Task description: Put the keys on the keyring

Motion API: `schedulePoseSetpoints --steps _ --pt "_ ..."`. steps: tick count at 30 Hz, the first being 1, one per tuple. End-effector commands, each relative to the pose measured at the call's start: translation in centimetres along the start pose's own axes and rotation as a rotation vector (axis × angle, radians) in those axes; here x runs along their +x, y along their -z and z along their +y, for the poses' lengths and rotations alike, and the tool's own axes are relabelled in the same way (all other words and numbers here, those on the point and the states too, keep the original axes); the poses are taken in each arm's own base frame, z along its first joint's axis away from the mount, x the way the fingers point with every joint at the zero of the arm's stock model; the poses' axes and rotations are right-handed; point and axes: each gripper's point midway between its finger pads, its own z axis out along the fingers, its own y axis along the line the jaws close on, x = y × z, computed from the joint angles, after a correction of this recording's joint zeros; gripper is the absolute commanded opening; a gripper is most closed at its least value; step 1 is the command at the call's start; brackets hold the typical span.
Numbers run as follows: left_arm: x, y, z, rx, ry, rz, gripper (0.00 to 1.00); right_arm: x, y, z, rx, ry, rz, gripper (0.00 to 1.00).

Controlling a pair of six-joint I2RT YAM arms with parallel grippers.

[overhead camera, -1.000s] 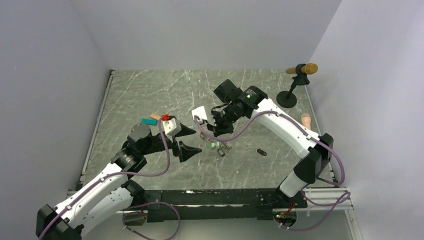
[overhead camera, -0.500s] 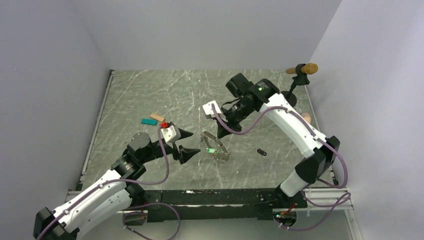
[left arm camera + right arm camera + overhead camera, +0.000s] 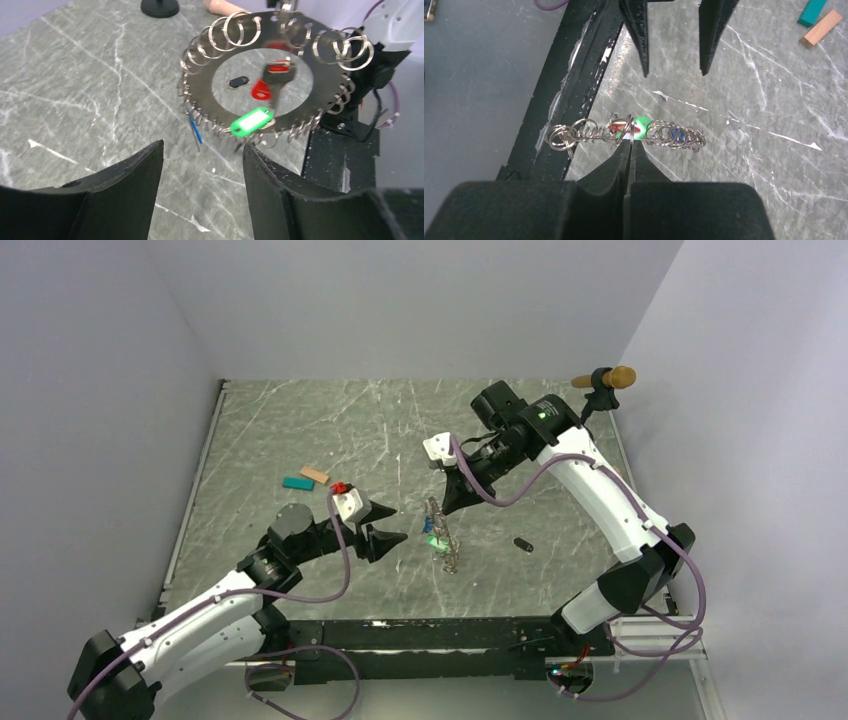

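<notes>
**Q:** Why is the keyring (image 3: 441, 532) standing on edge in the middle of the overhead frame?

**A:** My right end effector (image 3: 629, 145) is clamped shut on its upper rim, so it hangs upright. Its lower edge is well clear of the table (image 3: 300, 420). I judge that holding it this way turns its flat face and the small split rings along its edge toward my left end effector (image 3: 202, 150). That one waits near the ring at upper centre of its own view, fingers apart with nothing between them.

**Q:** Where are the keys (image 3: 265, 92)?

**A:** A green tag (image 3: 252, 121), a red key (image 3: 260, 91) and a thin blue one (image 3: 194, 127) are already hanging from the ring. A black key (image 3: 521, 543) lies loose on the table, right of the ring in the overhead view. Through the ring's central hole my left camera sees it too. I judge it is the one left to fetch.

**Q:** Can you read anything on them?

**A:** No. The green tag has a white label window, but it is blurred and I can make out no writing there. I see no brand mark on the ring or the keys either.

**Q:** And the coloured blocks?

**A:** The teal block (image 3: 297, 483) and the tan block (image 3: 314, 475) lie side by side at left of centre, well apart from the ring.
</notes>
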Motion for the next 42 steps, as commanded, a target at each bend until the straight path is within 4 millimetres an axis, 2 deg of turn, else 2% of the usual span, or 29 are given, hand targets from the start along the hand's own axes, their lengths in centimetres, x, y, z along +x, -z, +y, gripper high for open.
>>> schedulePoseSetpoints --steps 1,9,15,20,24,36,42 --pt "-2.0 -0.4 -2.4 0.108 -0.001 -0.1 0.65 -2.6 1.7 0.5 0.045 0.059 -0.109 0.0" --pt "-0.2 -0.5 -6.5 0.218 0.061 -0.127 0.66 -2.8 2.7 -0.9 0.093 -0.019 -0.18 0.0" --pt "0.2 -1.7 -7.5 0.221 0.047 -0.129 0.69 -2.9 2.9 -1.7 0.116 -0.057 -0.195 0.0" --pt "-0.4 -3.1 -6.7 0.126 0.007 -0.141 0.7 -2.8 3.0 -2.8 0.156 -0.124 -0.209 0.0" --pt "-0.3 -3.4 -6.1 0.062 0.005 -0.161 0.71 -2.7 3.1 -3.3 0.173 -0.147 -0.218 0.0" --pt "-2.2 -1.6 -4.6 -0.042 -0.023 -0.208 0.68 -2.4 3.0 -3.4 0.182 -0.158 -0.219 0.0" --pt "-2.5 -1.9 -4.8 -0.03 -0.025 -0.189 0.58 -2.4 3.0 -3.4 0.182 -0.163 -0.219 0.0"
